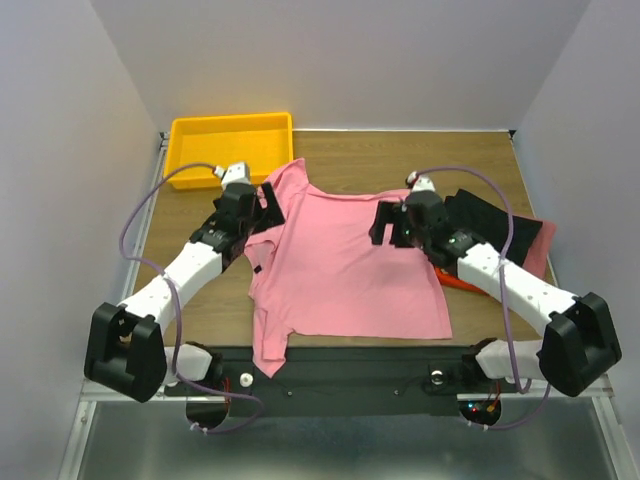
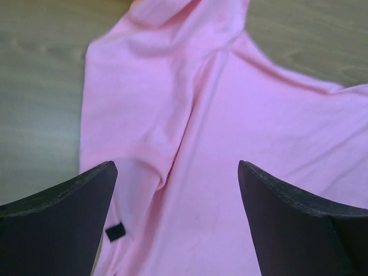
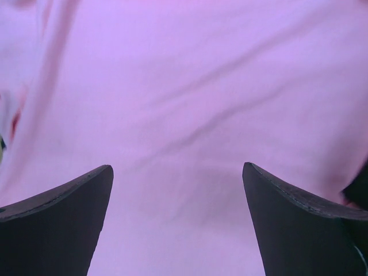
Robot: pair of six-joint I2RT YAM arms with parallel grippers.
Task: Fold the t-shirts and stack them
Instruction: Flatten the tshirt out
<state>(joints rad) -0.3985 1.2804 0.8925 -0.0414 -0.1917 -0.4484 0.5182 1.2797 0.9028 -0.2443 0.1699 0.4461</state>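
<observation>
A large pink shirt (image 1: 340,265) lies spread on the wooden table, its collar toward the left and a sleeve hanging over the near edge. My left gripper (image 1: 268,208) is open and empty just above its left shoulder; the left wrist view shows pink cloth (image 2: 230,144) between the wide-apart fingers. My right gripper (image 1: 388,225) is open and empty above the shirt's right side; pink cloth (image 3: 184,115) fills its view. Folded black (image 1: 490,215), pink (image 1: 540,245) and orange-red (image 1: 455,282) shirts lie stacked at the right, partly under my right arm.
A yellow plastic tray (image 1: 185,135) stands at the back left. Bare wood (image 1: 200,310) shows left of the shirt and behind it (image 1: 400,160). A black bar (image 1: 360,360) runs along the table's near edge.
</observation>
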